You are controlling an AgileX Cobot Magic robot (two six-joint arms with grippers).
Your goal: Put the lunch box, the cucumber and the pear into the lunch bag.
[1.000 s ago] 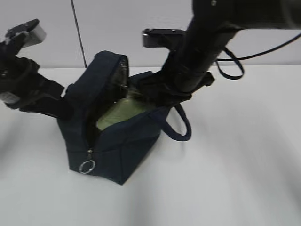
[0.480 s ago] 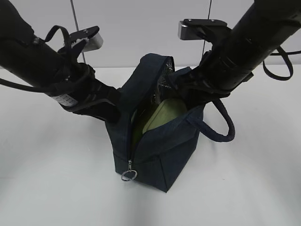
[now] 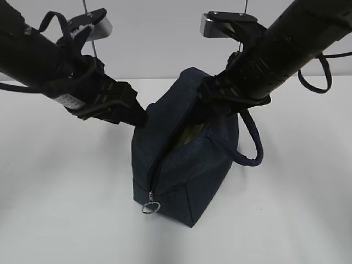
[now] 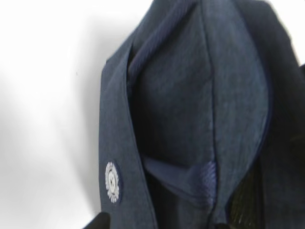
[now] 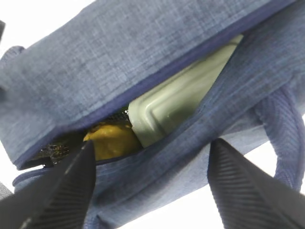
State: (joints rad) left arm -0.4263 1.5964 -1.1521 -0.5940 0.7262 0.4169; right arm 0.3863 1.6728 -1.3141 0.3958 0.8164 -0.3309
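Note:
The navy lunch bag (image 3: 184, 165) stands mid-table, its zip open and the ring pull (image 3: 150, 208) hanging at the front. Its top is squeezed to a narrow slit. My left gripper (image 3: 140, 115) presses the left flap from outside. In the left wrist view (image 4: 159, 224) its tips barely show at the bottom edge. My right gripper (image 3: 208, 105) is open at the right rim, and its fingers (image 5: 62, 191) straddle the near wall (image 5: 181, 157). Inside lie the pale green lunch box (image 5: 181, 100) and the yellow pear (image 5: 112, 138). The cucumber is hidden.
The bag's padded loop handle (image 3: 250, 148) hangs off its right side, under my right arm. A round white logo patch (image 4: 112, 181) sits on the bag's wall. White tabletop (image 3: 66, 209) lies all round the bag, with a pale wall behind.
My left gripper has pushed the raised flap over toward the right gripper. The wide opening has narrowed to a slit and the lunch box lid is now mostly covered.

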